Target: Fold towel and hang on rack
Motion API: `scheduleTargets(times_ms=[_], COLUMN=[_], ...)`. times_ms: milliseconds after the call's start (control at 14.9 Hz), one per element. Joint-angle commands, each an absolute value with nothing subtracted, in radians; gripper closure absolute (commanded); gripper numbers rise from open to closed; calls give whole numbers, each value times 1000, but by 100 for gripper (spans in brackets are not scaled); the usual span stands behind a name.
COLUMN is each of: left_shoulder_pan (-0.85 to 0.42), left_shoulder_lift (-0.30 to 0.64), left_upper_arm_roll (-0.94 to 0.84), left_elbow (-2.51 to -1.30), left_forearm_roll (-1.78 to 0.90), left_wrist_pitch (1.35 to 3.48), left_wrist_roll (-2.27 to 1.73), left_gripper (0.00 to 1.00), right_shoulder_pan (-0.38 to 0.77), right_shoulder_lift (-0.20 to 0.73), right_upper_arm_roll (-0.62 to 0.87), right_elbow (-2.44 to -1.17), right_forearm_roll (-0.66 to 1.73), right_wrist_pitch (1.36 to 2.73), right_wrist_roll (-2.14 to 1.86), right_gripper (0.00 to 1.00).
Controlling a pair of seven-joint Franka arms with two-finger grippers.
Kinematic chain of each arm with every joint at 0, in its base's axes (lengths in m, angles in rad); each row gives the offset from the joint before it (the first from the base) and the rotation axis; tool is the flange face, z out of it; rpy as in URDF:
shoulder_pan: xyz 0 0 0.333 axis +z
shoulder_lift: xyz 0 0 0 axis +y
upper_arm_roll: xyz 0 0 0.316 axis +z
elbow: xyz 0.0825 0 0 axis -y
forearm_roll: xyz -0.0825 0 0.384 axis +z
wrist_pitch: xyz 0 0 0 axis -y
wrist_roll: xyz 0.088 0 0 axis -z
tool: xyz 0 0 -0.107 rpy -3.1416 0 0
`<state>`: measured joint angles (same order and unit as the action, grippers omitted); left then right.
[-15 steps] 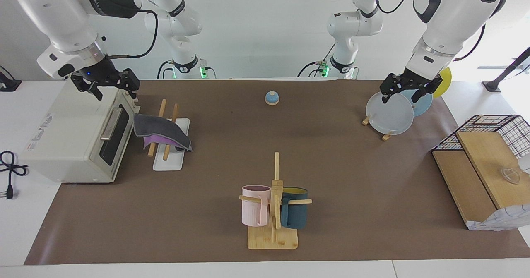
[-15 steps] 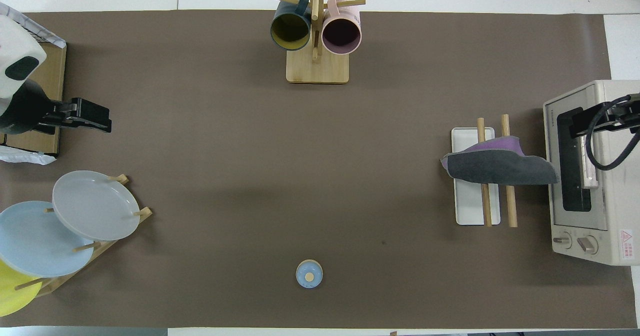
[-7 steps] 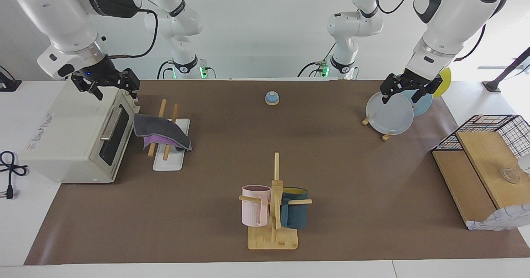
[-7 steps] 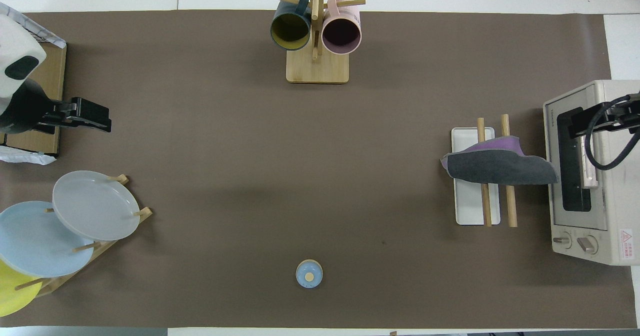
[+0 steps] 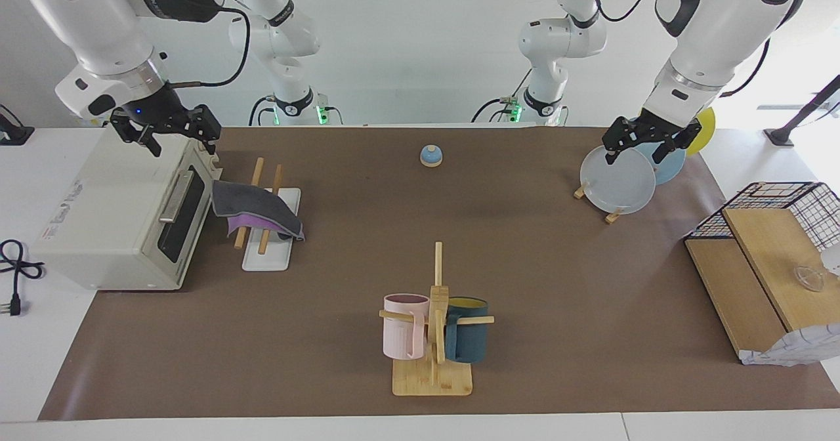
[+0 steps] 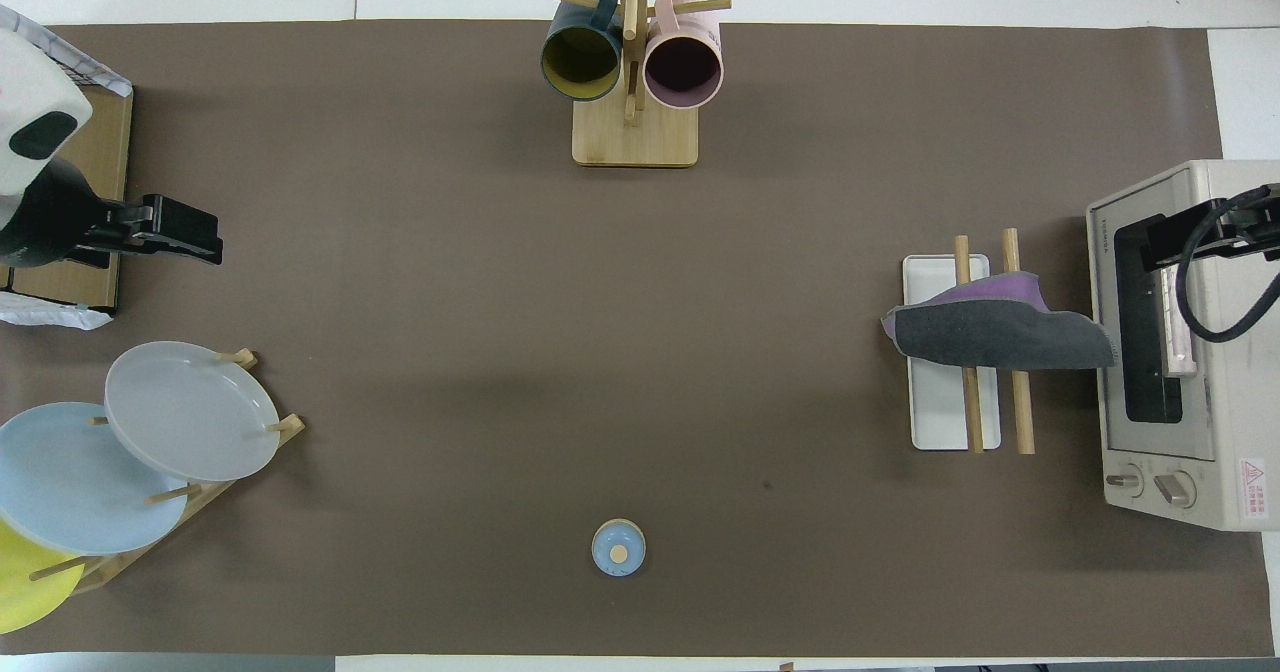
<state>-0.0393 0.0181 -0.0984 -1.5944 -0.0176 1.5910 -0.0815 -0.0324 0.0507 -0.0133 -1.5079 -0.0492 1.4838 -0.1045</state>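
At the right arm's end of the table, in the facing view, the towel lies folded over the two wooden rods of the rack, dark grey face up with a strip of purple showing under its edge; one corner reaches to the door of the toaster oven just beside the rack, the other hangs over the rack's white base. The right gripper is up in the air over the oven's top edge, fingers spread and empty. The left gripper hangs over the plate stand with its grey, blue and yellow plates, fingers likewise apart and holding nothing. A small blue bell sits nearer to the robots at mid-table, and a mug stand carrying a pink and a dark blue mug stands farther out. In the overhead view, the towel crosses both rods at about their middle, the rack showing bare base on either side of it. The right gripper lies over the oven door, and the left gripper over the mat beside a wooden board.
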Motion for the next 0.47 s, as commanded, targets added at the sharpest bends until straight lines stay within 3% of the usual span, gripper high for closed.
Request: scheduleTargets(times_ms=[0,401], left_shoulder_pan=[-43,-43], left_shoulder_lift=[14,14], left_upper_arm_roll=[-89,-89], left_elbow=[-1591,-1591], left_forearm_roll=[-21,-21], left_wrist_pitch=[1588,1589], left_wrist_roll=[-74,-72], left_gripper=[0,0], right_shoulder_pan=[-32,-31], right_shoulder_lift=[49,44], right_upper_arm_roll=[-12,-2], right_elbow=[-1496,-1494], right_forearm_roll=[-23,-20], right_wrist_pitch=[1460,1462], right_wrist_roll=[-92,-92], right_gripper=[0,0])
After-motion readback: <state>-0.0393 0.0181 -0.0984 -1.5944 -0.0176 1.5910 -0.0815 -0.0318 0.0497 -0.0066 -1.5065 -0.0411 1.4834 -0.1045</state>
